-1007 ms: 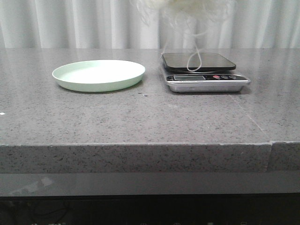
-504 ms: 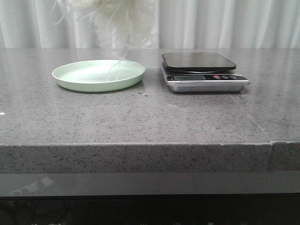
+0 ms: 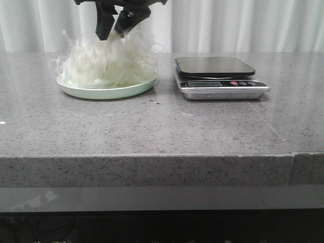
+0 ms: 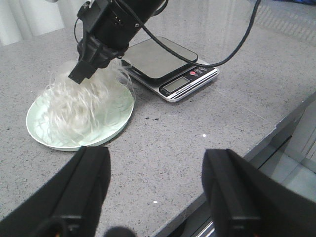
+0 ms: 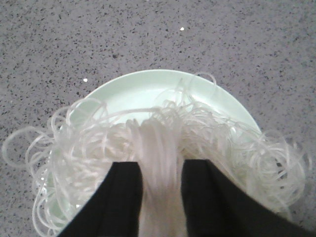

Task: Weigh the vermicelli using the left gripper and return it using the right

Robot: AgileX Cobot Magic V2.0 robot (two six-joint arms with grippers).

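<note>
The vermicelli (image 3: 106, 63) is a fluffy whitish tangle resting on the pale green plate (image 3: 109, 92) at the table's left. My right gripper (image 3: 112, 34) comes down from above onto the top of the heap. In the right wrist view its two black fingers (image 5: 128, 187) are shut on a bundle of vermicelli (image 5: 160, 143) over the plate (image 5: 143, 91). My left gripper (image 4: 155, 158) is open and empty above bare table near the front edge. From there it looks at the vermicelli (image 4: 84, 106) and the right gripper (image 4: 86, 69). It is out of the front view.
A steel kitchen scale (image 3: 220, 76) with a dark, bare platform stands right of the plate, also seen as the scale (image 4: 168, 66) in the left wrist view. A white curtain hangs behind the grey stone table, whose front edge (image 3: 152, 157) drops off.
The vermicelli has travelled left from above the scale and come down onto the plate. The right gripper has dropped into the front view with it.
</note>
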